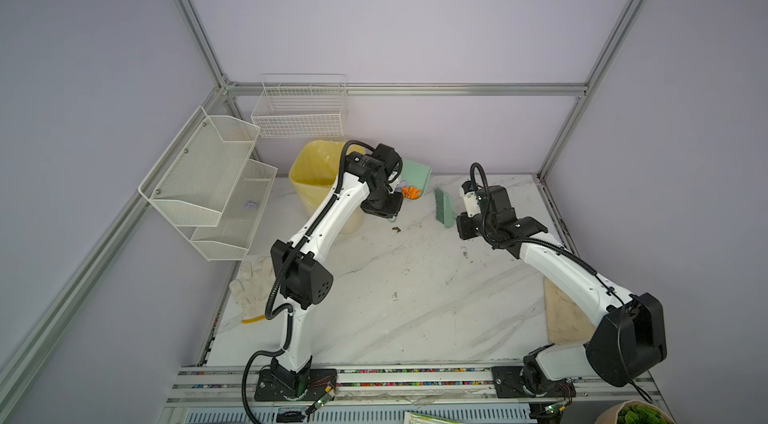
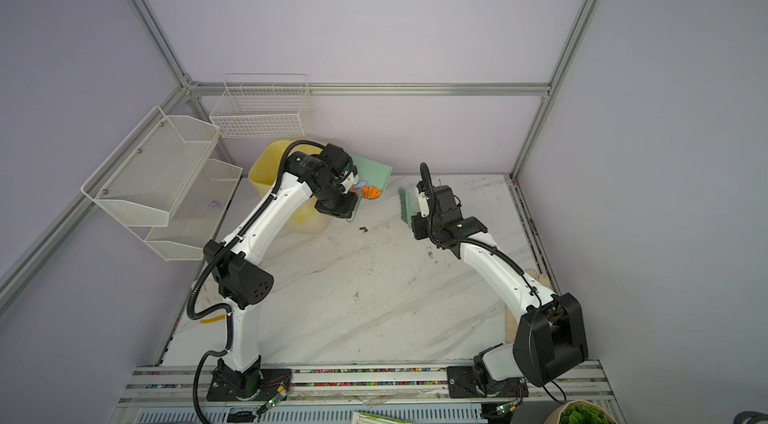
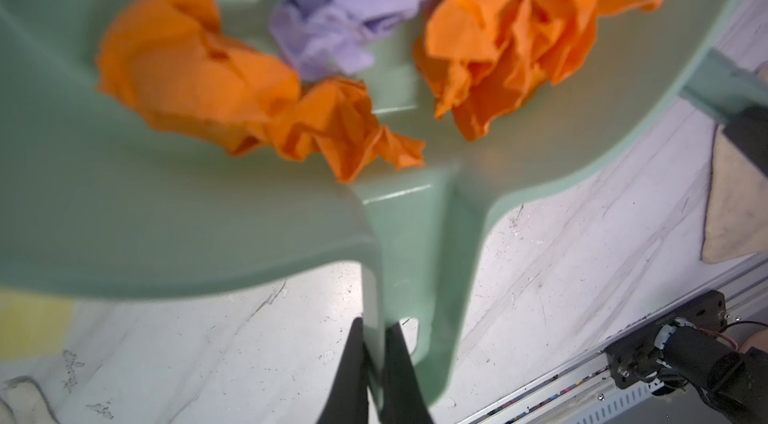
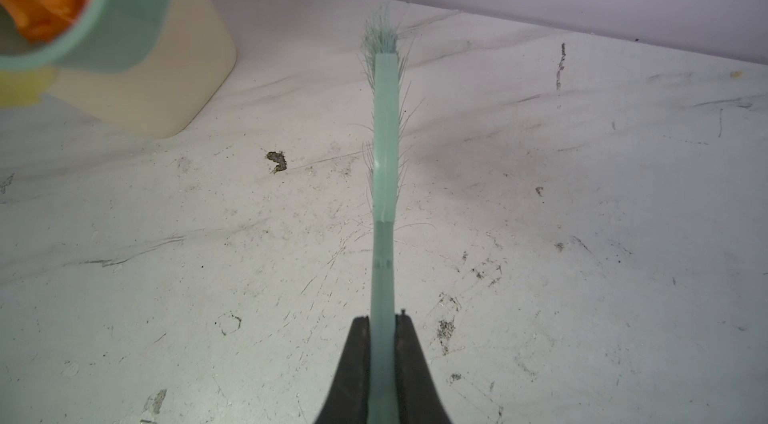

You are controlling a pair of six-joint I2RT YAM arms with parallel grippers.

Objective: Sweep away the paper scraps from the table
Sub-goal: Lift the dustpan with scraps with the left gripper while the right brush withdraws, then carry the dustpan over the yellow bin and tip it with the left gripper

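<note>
Shelves (image 1: 208,177) of white wire mesh far out to the left of the left gripper (image 3: 374,343), boxy and full of tiny holes, with one small lilac wad (image 1: 251,204) lying in the lower tray. Knitted white glove (image 1: 253,289), soft and floppy, at the edge of the table (image 1: 415,318), back behind that gripper near the arm's elbow. Tall bin (image 1: 311,189) just to the gripper's left, smooth cream sides, yellow bag inside. Left gripper squeezed tight on the thin handle of a green plastic dustpan (image 3: 124,214), smooth and scoop-shaped, lifted off the table. Paper scraps (image 3: 199,81), orange and lilac, all crinkly, piled inside the pan right in front of the black fingers (image 3: 349,380). Small dark lumpy speck (image 4: 277,161) on the white table, near the left gripper. Right gripper (image 4: 382,318) clamped on the flat green handle of a brush (image 4: 384,131), thin hairs sticking out at the far end, straight ahead. Table under it hard and flat, scratched, with grey streaks like stone. Flat beige pad (image 1: 565,318) well behind the right gripper.
</note>
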